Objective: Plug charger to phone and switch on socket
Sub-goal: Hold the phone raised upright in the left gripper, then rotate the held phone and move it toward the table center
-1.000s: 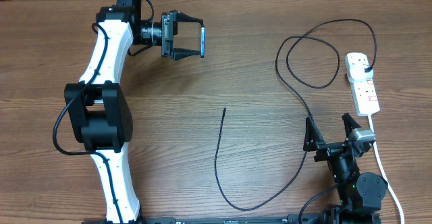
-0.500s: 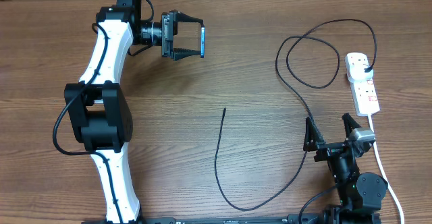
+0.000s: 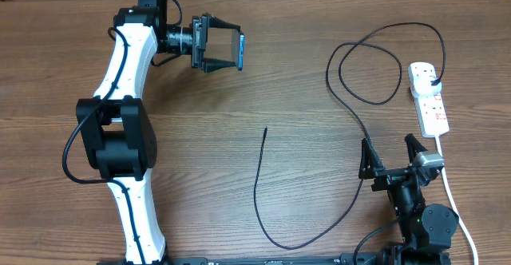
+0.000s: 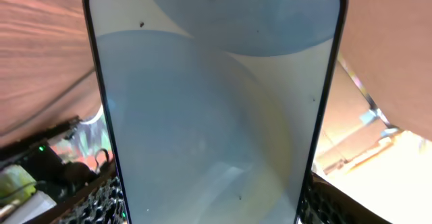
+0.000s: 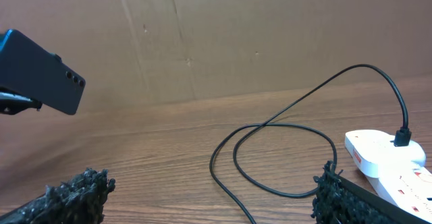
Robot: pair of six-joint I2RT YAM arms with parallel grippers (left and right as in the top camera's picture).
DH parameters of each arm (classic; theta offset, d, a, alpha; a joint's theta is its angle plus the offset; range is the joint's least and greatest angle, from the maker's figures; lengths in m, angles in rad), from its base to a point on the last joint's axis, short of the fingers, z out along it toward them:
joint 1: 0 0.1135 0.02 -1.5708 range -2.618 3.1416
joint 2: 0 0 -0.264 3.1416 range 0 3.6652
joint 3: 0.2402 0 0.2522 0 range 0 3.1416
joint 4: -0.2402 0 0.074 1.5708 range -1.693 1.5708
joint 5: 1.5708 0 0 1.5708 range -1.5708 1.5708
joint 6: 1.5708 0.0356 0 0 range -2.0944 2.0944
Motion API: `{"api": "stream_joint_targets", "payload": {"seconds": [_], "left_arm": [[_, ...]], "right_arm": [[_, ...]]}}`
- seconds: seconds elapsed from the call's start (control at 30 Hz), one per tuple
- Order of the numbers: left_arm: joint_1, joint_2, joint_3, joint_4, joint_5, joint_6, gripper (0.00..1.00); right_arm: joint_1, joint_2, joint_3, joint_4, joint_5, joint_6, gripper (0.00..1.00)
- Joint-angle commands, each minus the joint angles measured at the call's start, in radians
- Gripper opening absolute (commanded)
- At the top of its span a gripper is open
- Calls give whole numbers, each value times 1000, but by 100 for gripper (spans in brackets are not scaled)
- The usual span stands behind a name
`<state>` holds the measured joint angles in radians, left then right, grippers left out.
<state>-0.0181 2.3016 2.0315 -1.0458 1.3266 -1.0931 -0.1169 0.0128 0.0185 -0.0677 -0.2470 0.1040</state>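
Two grippers are showing over a wooden table (image 3: 303, 25). The left gripper (image 3: 239, 50), at the far left, is clamping the phone (image 3: 239, 46) between its fingers, holding it on edge and clear of the tabletop. In the left wrist view the phone's lit pale-blue screen is filling most of the picture, with the camera hole near the top. In the right wrist view its dark back is showing against a cardboard wall (image 5: 236, 35).

The right gripper (image 3: 390, 157), at the near right, is standing with its fingers apart, gripping nothing.

The charger (image 3: 256, 187) is lying on the table. Its loose tip (image 3: 265, 130) is resting around the middle, well apart from the phone. From there the cable is curving toward the near edge, swinging right, passing close by the right gripper, looping at the far right and ending in a black plug (image 3: 435, 82).

A white adapter on the far end of the socket (image 3: 433, 109) is holding that plug. The socket is lying at the far right, and its white cord (image 3: 453, 201) is trailing nearward beside the right gripper. The red switch marks are too small to read.
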Motion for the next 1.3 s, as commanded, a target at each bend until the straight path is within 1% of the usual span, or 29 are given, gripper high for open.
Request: {"api": "stream_joint_targets", "payload": {"seconds": [0.0,0.1,0.2,0.57,0.7,0.8,1.03,1.27], "left_arm": [[-5,-49,26,2,-86,37,4],[-10,-49,26,1,-161,67,4],[-19,-49,26,-17,-256,69,4],[-49,-49,26,-139,-568,77,4],[-60,-49,26,-191,-653,77,4],[-68,-49,26,-215,-685,78,4],[-75,-49,26,-241,-686,129,4],[-75,-49,26,-262,-690,129,4]], "right_arm": [[6,-10,-11,6,11,-3,100],[6,-10,-11,6,11,-3,100],[6,-10,-11,5,11,-3,100],[6,-10,-11,5,11,-3,100],[6,-10,-11,6,11,-3,100],[6,-10,-11,6,11,-3,100],[6,-10,-11,6,11,-3,100],[6,-10,-11,6,11,-3,100]]}}
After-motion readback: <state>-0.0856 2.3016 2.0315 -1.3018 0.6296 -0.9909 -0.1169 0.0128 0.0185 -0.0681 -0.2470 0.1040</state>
